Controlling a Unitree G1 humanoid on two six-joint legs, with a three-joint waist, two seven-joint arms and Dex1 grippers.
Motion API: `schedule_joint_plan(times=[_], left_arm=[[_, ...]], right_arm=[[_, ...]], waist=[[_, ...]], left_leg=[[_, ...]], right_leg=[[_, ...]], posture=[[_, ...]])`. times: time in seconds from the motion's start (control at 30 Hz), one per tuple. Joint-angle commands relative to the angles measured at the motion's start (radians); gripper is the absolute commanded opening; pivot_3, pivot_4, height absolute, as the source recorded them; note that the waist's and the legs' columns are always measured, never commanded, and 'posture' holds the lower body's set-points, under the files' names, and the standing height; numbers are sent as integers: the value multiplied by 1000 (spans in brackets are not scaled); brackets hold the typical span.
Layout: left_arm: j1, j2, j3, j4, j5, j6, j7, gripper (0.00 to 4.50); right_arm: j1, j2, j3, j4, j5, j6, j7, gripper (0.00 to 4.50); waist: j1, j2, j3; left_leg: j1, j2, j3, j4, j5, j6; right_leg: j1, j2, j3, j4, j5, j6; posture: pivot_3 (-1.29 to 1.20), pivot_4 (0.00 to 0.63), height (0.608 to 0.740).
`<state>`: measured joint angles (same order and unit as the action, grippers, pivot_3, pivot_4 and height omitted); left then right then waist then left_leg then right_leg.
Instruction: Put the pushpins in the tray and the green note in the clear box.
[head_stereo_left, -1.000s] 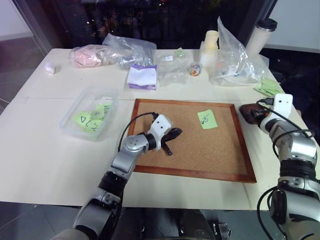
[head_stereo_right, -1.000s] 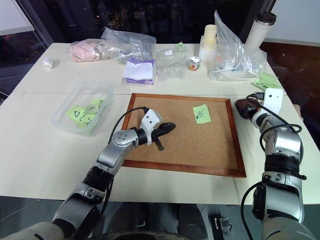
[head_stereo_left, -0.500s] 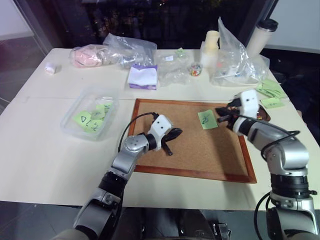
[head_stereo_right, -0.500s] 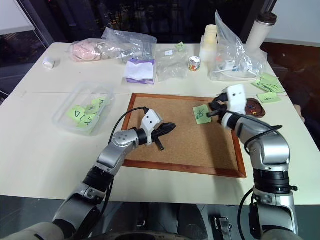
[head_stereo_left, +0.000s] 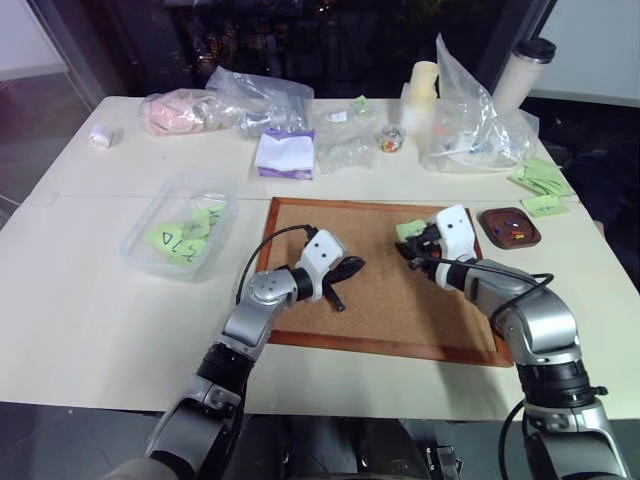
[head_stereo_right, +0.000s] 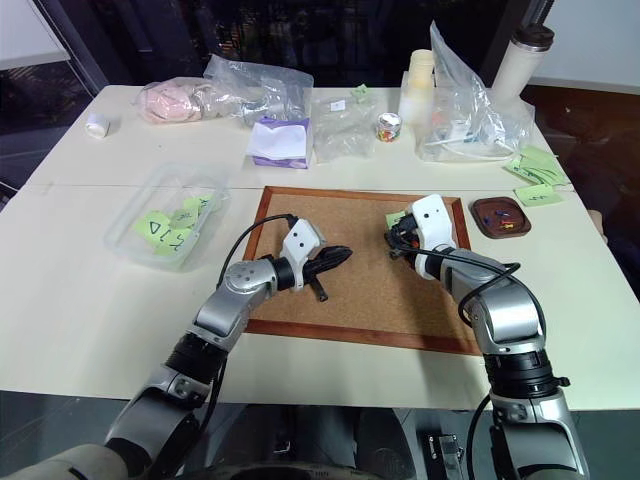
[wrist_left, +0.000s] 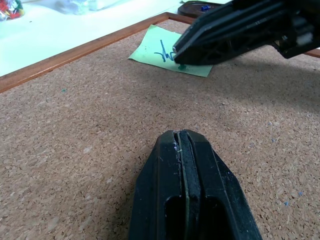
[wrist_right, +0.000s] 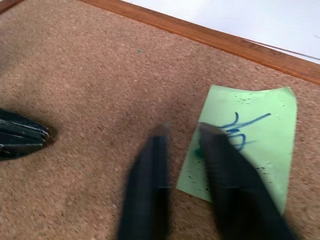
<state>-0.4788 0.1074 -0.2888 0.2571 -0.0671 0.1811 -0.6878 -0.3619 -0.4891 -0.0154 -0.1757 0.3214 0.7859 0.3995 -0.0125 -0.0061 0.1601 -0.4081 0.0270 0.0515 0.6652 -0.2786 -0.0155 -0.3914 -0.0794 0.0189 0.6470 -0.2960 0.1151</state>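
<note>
The green note (head_stereo_left: 408, 229) lies on the corkboard (head_stereo_left: 380, 310) near its far edge, blue squiggle up. A small green pushpin (wrist_left: 181, 65) sits at the note's edge. My right gripper (head_stereo_left: 414, 250) hovers just over that edge, open, one finger (wrist_right: 222, 165) above the paper and the other over bare cork. The brown tray (head_stereo_left: 484, 226) stands to the right of the board with coloured pushpins (head_stereo_left: 512, 229) in it. My left gripper (head_stereo_left: 357, 265) rests shut on the cork at the board's middle left, holding nothing. The clear box (head_stereo_left: 135, 235) is on the far left of the table.
Lime notes (head_stereo_left: 170, 240) lie in the clear box. Plastic bags (head_stereo_left: 470, 130), a purple tissue pack (head_stereo_left: 285, 153), a small jar of pins (head_stereo_left: 390, 138) and a tall cup (head_stereo_left: 520, 70) line the back of the table. More green notes (head_stereo_left: 540, 180) lie behind the tray.
My right arm has swung left from the tray to the green note, and its fingers, shut half a second ago, now stand apart. The left arm has not moved.
</note>
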Motion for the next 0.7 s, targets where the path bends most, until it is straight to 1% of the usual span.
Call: schedule_joint_plan(times=[0.03,0.07,0.1,0.3,0.37,0.4,0.6,0.7], left_arm=[[32,8,-13,26,13,22,2,0],[32,8,-13,25,13,22,2,0],[32,8,-13,25,13,21,2,0],[31,9,-14,27,15,19,2,0],[30,9,-14,28,16,18,3,0],[30,10,-14,28,17,18,4,0],[31,11,-13,28,18,18,6,0],[32,11,-12,27,16,22,5,0]], right_arm=[[-22,0,-13,-12,-14,-23,0,2873],[-22,0,-11,-9,-16,-24,1,3439],[-21,1,-9,-6,-18,-26,2,3867],[-30,16,-1,46,-34,-55,9,3867],[-27,22,2,70,-38,-67,15,3378],[-24,23,5,81,-42,-74,19,3052],[-32,30,0,108,-52,-93,22,91],[-40,23,-14,78,-42,-81,28,39]], waist=[[0,0,0],[0,0,0],[0,0,0],[0,0,0],[0,0,0],[0,0,0],[-1,0,0],[-1,0,0]], left_leg=[[0,0,0,0,0,0],[0,0,0,0,0,0],[0,0,0,0,0,0],[0,0,0,0,0,0],[0,0,0,0,0,0],[0,0,0,0,0,0],[0,0,0,0,0,0],[0,0,0,0,0,0]], right_leg=[[0,0,0,0,0,0],[0,0,0,0,0,0],[0,0,0,0,0,0],[0,0,0,0,0,0],[0,0,0,0,0,0],[0,0,0,0,0,0],[0,0,0,0,0,0],[0,0,0,0,0,0]], posture=[[0,150,740],[0,150,740],[0,150,740],[0,150,740],[0,150,740],[0,150,740],[0,150,740],[0,150,740]])
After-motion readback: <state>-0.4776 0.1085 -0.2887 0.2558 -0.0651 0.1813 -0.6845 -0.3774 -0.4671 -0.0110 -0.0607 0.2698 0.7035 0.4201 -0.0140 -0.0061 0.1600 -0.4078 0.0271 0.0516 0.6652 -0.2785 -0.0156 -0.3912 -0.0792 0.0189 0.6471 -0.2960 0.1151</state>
